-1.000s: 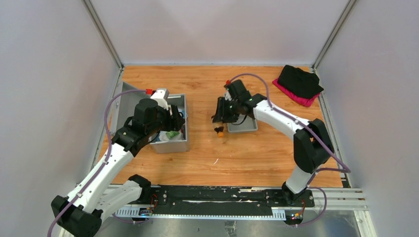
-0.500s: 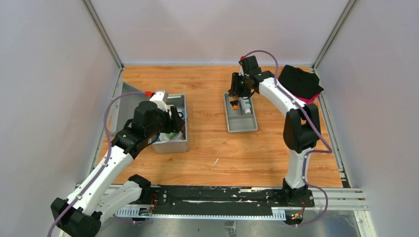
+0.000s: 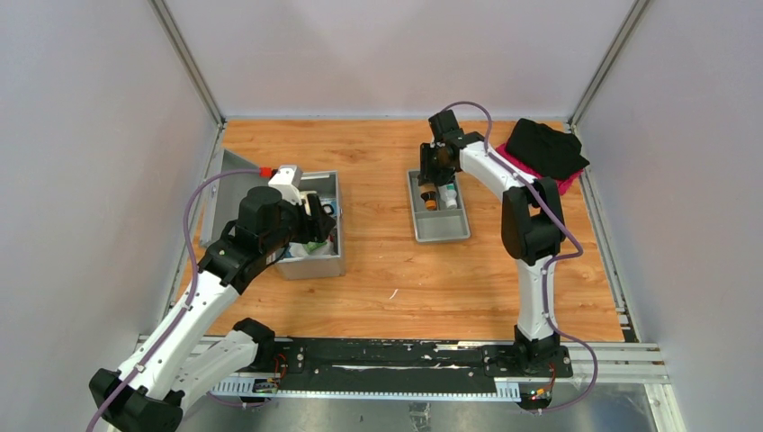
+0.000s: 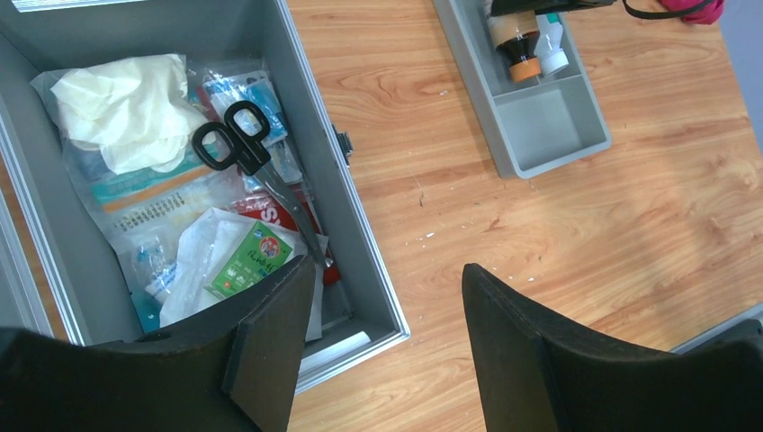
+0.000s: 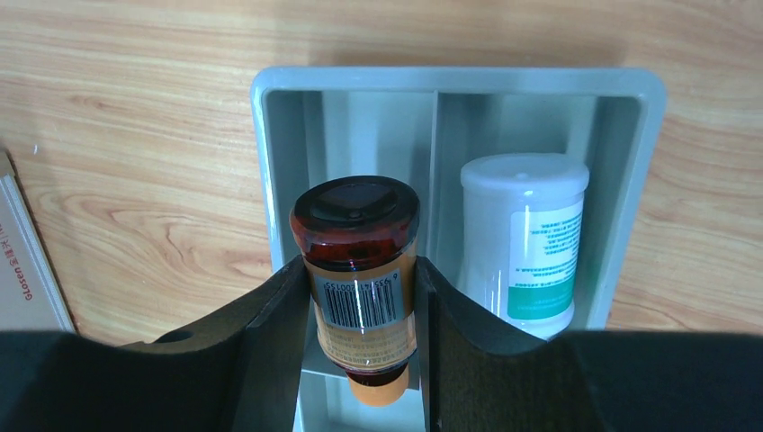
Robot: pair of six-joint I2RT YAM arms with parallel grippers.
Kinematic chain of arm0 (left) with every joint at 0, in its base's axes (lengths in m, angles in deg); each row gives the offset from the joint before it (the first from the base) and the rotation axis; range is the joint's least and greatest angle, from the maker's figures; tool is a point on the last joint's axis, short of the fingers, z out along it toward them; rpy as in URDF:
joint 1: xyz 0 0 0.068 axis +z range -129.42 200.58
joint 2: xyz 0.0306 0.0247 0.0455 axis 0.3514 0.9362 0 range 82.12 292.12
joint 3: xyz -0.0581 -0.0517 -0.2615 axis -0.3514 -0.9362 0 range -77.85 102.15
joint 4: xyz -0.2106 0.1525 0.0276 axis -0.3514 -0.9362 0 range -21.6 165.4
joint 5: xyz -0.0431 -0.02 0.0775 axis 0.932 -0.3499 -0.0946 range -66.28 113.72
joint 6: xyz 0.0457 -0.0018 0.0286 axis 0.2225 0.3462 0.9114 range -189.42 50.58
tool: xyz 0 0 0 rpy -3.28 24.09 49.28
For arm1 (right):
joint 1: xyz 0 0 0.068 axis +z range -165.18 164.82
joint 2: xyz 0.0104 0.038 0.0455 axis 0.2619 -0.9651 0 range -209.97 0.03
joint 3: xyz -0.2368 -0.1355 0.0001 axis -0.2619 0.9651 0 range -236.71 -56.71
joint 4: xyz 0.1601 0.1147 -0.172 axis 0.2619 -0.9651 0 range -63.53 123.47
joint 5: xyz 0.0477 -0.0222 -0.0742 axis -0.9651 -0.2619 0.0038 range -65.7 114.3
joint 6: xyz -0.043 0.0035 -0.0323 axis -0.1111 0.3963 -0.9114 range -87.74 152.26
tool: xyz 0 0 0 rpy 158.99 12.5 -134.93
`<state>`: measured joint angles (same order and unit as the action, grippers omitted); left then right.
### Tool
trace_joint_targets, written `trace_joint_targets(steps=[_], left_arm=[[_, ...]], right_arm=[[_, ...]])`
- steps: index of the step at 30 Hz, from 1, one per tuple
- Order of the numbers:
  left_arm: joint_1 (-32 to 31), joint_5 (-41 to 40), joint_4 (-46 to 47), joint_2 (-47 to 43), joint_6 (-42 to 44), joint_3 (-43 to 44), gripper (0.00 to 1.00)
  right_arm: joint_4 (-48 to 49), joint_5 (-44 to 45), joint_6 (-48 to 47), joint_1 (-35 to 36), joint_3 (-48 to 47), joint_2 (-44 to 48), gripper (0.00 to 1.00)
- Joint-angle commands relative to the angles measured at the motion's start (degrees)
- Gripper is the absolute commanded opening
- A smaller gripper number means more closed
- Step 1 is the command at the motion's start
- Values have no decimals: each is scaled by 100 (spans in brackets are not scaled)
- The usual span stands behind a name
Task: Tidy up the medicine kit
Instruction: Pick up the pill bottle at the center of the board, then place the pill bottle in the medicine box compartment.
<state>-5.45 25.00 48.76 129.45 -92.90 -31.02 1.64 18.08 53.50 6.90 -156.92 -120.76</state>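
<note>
- The medicine kit (image 3: 310, 266) sits at the left of the top view, on the counter (image 3: 378, 270). Its lid (image 3: 225, 184) is thrown open toward the left wall.
- Inside it you can see black-handled scissors (image 4: 238, 148), pale gloves (image 4: 126, 108) and sealed packets.
- The counter is orange-brown wood grain, with a few white specks (image 3: 393, 293) near the middle.
- Plain pale grey walls (image 3: 396, 54) close in the left, far and right sides, with metal posts in the far corners.
- A black base rail (image 3: 405, 355) runs along the bottom of the frame.
- In the upper right corner a black cloth (image 3: 544, 148) lies on something pink-red.
- Your left gripper (image 4: 387, 274) hovers over the kit's near right corner, jaws spread wide with nothing between them.
- Your right gripper (image 5: 364, 288) is clamped on an amber bottle (image 5: 360, 234) with an orange cap, over the left compartment of a grey tray (image 5: 648, 108).
- A white bottle (image 5: 526, 234) lies in the compartment beside it.
</note>
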Motion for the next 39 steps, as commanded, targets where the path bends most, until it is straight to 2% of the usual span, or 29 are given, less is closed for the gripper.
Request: trace_joint_targets(steps=[1, 8, 12, 21, 26, 30, 35, 39], left_arm=[[-43, 6, 40, -60, -51, -77, 66], [-43, -24, -29, -78, -42, -73, 66], [-43, -31, -30, -83, -59, -95, 66], [-43, 36, 3, 10, -68, -88, 66], [-43, 83, -17, 76, -47, -13, 66], [-43, 28, -87, 145, -8, 89, 66], [-102, -63, -162, 422, -111, 403, 64], [-606, -564, -231, 923, -191, 921, 64]], right_arm=[[-130, 308, -125, -55, -305, -183, 19], [-238, 145, -176, -60, -396, -365, 40], [-289, 86, -211, -31, -366, -370, 47], [-374, -10, -253, -20, -264, -88, 57], [-388, -31, -239, -14, -102, 216, 58], [-378, 43, -209, -9, 178, 898, 56], [-321, 568, 26, -47, 1117, 2092, 54], [-310, 979, 381, -241, 2209, 3275, 54]])
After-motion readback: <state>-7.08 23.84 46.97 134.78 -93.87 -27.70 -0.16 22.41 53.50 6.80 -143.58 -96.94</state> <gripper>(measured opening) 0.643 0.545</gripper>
